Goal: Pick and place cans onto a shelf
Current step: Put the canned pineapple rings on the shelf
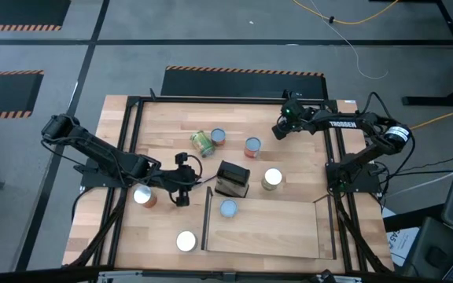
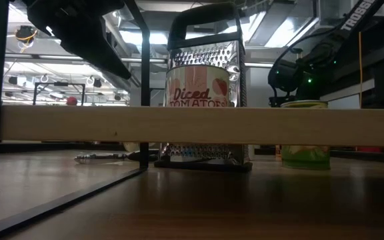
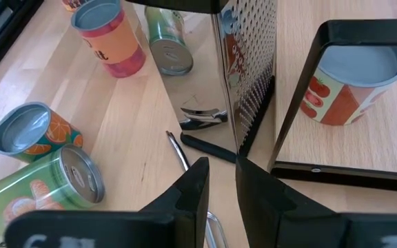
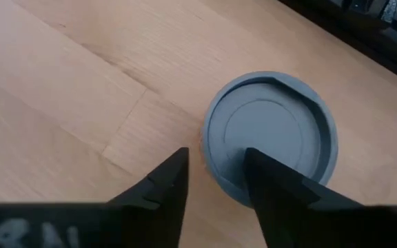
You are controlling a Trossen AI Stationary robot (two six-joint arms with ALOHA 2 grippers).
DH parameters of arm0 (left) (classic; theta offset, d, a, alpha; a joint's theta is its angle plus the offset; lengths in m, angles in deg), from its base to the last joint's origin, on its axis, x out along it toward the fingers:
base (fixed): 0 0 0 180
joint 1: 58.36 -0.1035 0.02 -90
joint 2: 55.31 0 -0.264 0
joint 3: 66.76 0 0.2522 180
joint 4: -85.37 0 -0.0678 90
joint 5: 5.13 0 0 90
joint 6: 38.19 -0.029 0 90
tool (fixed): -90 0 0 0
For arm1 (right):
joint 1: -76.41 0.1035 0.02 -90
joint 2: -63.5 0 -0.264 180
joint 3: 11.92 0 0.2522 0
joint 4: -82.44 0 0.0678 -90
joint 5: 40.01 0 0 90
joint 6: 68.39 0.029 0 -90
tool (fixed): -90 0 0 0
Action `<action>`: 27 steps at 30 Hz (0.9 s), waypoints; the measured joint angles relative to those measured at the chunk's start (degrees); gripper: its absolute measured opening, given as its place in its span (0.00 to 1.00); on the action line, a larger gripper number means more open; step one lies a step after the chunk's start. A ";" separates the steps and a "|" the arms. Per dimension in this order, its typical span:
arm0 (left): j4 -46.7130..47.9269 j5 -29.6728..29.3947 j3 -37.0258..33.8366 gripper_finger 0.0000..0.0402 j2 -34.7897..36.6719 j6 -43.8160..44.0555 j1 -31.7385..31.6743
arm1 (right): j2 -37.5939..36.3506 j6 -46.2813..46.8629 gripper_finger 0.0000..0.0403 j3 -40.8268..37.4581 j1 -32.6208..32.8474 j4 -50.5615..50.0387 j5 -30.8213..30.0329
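Active arm: right gripper (image 1: 280, 128), near the table's (image 1: 305, 165) back right corner, pointed down
Jaw state: part open, the gap empty, nothing held
Target can (image 4: 271, 138): upright on the table, grey top facing up, directly below the gripper; judged to be a can hidden under the right arm in the high view
Long axis: vertical, so a top-down side grip suits
Key relation: the can is not centred in the jaw gap; one finger overlaps its rim, the other hangs over bare wood beside it
Next move, judged: shift sideways towards the can's centre and widen the jaws before descending, or the finger lands on the lid
Shelf (image 1: 289, 236): along the front edge, right half, across the table from the gripper
Shelved can (image 1: 228, 208): one, at the shelf's left end
Left gripper (image 1: 181, 187): waits left of centre beside the grater (image 1: 233, 178); its jaws are part open
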 joint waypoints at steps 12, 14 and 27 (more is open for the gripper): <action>-0.09 0.00 0.00 0.17 0.00 0.04 0.00 | 0.00 0.12 0.03 0.08 0.00 0.11 0.94; -0.09 0.00 0.00 0.17 0.00 0.07 0.00 | 0.00 0.06 0.03 0.09 0.00 0.11 0.96; -0.87 0.00 0.00 0.17 0.00 0.11 0.00 | -5.54 -3.40 0.02 8.46 2.59 -19.10 5.03</action>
